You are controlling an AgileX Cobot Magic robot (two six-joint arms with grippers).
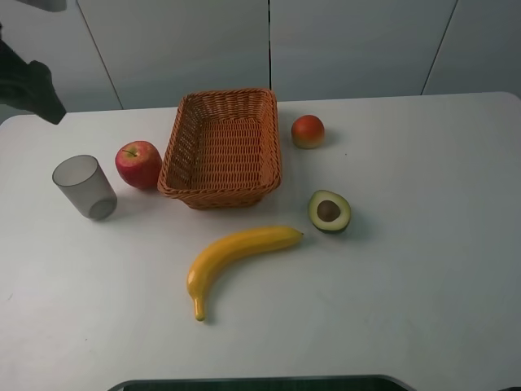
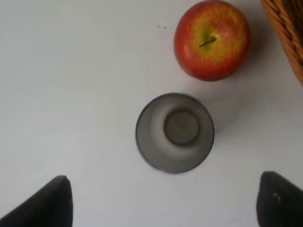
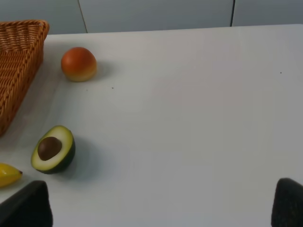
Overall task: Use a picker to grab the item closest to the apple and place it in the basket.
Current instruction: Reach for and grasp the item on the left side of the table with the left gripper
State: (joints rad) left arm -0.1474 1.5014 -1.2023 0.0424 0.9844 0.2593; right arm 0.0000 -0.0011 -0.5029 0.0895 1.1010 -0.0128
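Note:
A red apple [image 1: 138, 164] stands left of the woven basket [image 1: 221, 147]. Just left of the apple is a grey translucent cup [image 1: 85, 186], upright and empty. In the left wrist view the cup [image 2: 174, 132] lies right below my left gripper [image 2: 163, 201], whose dark fingertips [image 2: 47, 203] are spread wide, open and well above the cup, with the apple [image 2: 212, 39] beyond it. Part of the left arm [image 1: 32, 85] shows at the far left edge. My right gripper [image 3: 163, 203] is open over bare table, holding nothing.
A yellow banana [image 1: 236, 255] lies in front of the basket. A halved avocado [image 1: 329, 211] sits to its right, and an orange-red fruit [image 1: 308, 131] right of the basket. The white table [image 1: 423, 261] stretches bare on the right.

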